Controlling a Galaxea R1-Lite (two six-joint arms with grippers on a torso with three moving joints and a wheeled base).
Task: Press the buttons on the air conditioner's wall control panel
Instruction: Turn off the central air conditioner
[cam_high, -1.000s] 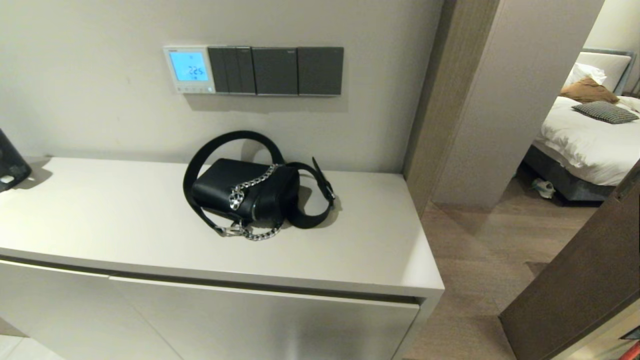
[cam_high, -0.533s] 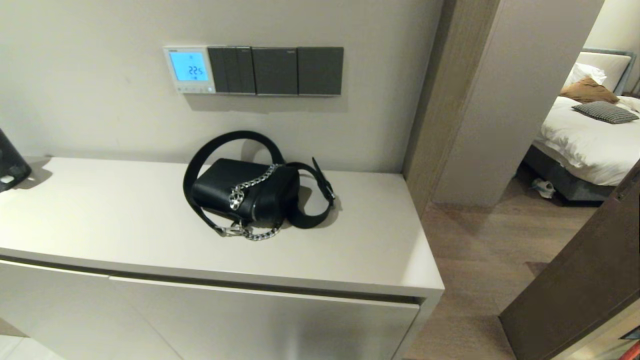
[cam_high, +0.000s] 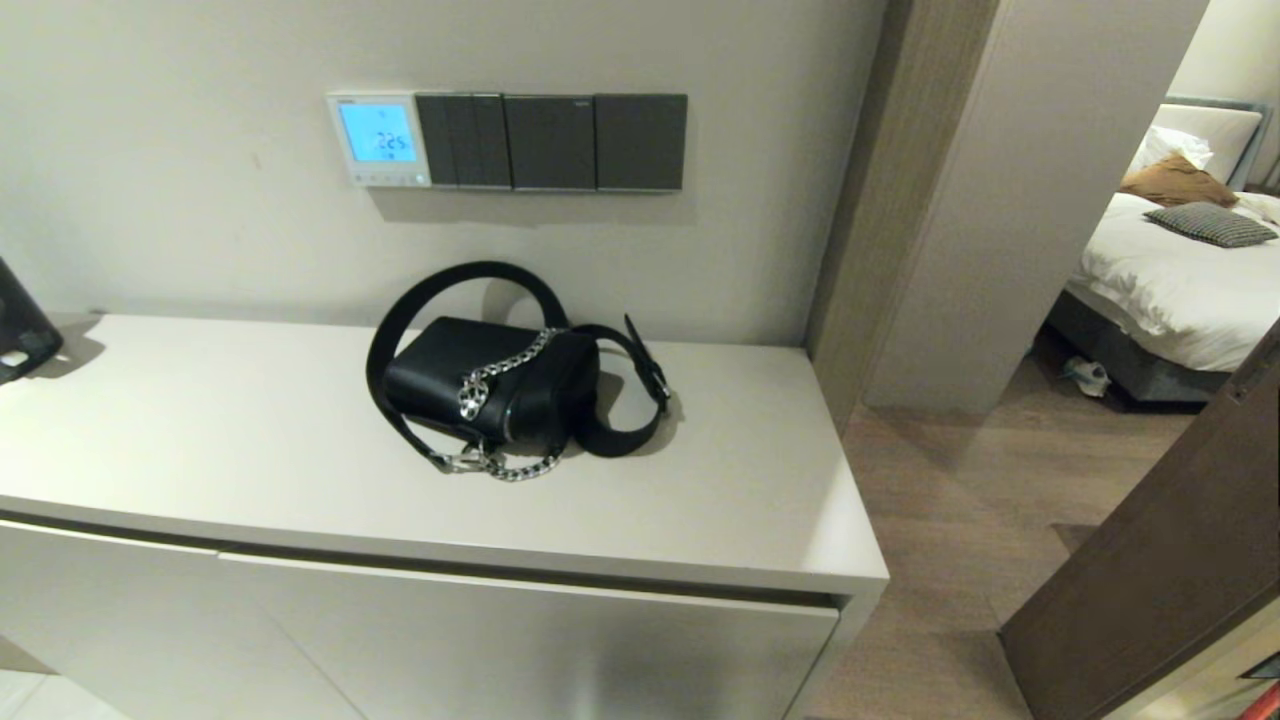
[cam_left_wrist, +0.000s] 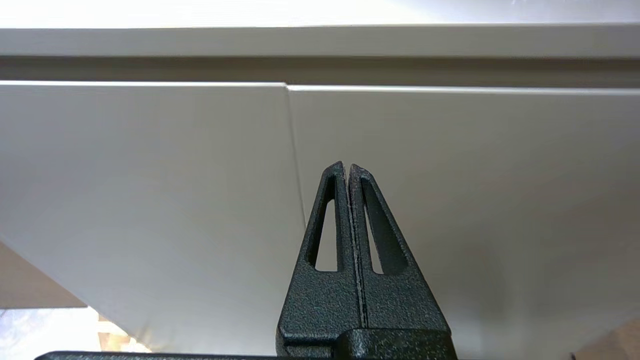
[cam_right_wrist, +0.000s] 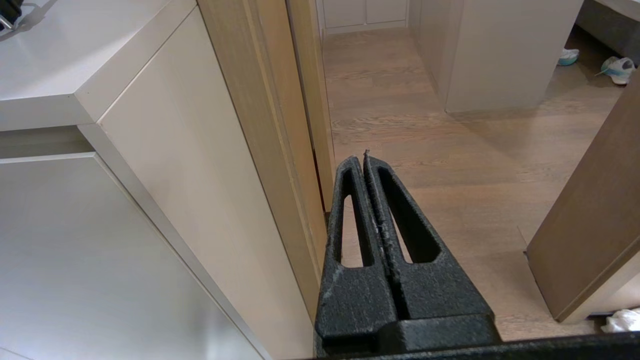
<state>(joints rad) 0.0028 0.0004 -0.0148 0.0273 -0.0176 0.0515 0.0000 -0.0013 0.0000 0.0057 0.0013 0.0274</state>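
**Panel lit, both arms low and nothing changed**

Starting at the left, we see a dark object (cam_high: 20, 320) cut off at the edge of the long pale cabinet top (cam_high: 250, 440). Our left gripper (cam_left_wrist: 347, 167) sits below that top, facing the pale flat cabinet doors (cam_left_wrist: 150, 190), its two black fingers pressed together with nothing between them. On the wall above we find the small square white plastic thermostat (cam_high: 378, 139), its light blue screen glowing with dark digits. The row of tiny white keys (cam_high: 384, 179) runs along its bottom edge, untouched. Just beside it to the right we see three dark grey switch plates (cam_high: 552, 141) in a line. Under them, a black leather handbag with a silver chain (cam_high: 490, 385) rests on the cabinet, its strap looped around it. Further right, our right gripper (cam_right_wrist: 364, 157) hangs low by the cabinet's end, over the wooden floor (cam_right_wrist: 425, 125), fingers closed and empty. Compared with a second ago, we find no difference anywhere in the head view.
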